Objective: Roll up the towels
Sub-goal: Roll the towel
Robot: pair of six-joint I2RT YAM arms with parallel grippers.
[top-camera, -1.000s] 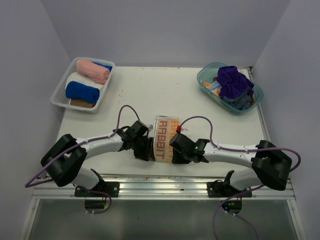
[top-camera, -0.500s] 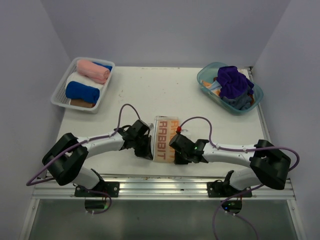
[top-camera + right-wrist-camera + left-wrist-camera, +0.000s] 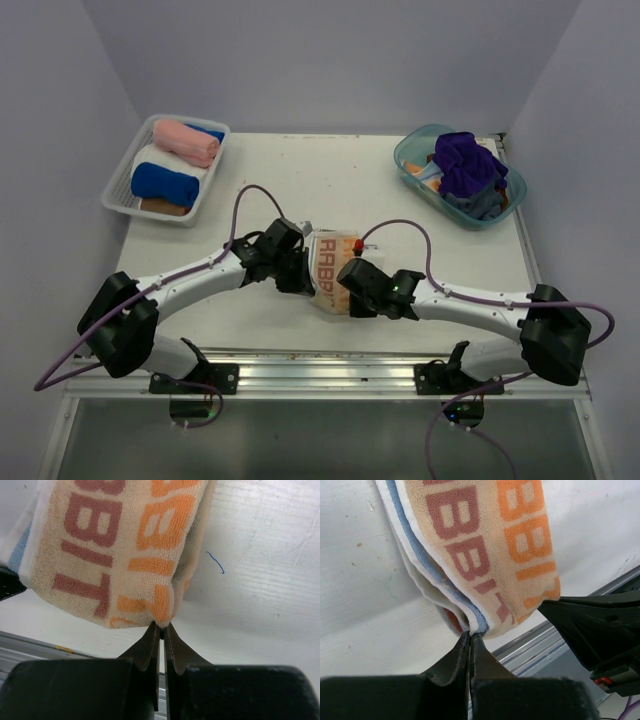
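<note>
Terry RABBIT towel [image 3: 328, 268] lies front-centre on the table [image 3: 400, 210], left gripper [image 3: 470, 636] and right gripper [image 3: 161, 626] each clenched on a near corner, probably all layers, so I lift both evenly and roll away straight.

My left arm [image 3: 190, 281] and right arm [image 3: 470, 302] are white tubes joined by chunky black motor housings. A thin purple cable [image 3: 238, 208] runs along each. A small red part [image 3: 357, 246] sits by my right wrist. My left tool [image 3: 470, 634] and right tool [image 3: 161, 626] taper to slim matte-black fingers.
</note>
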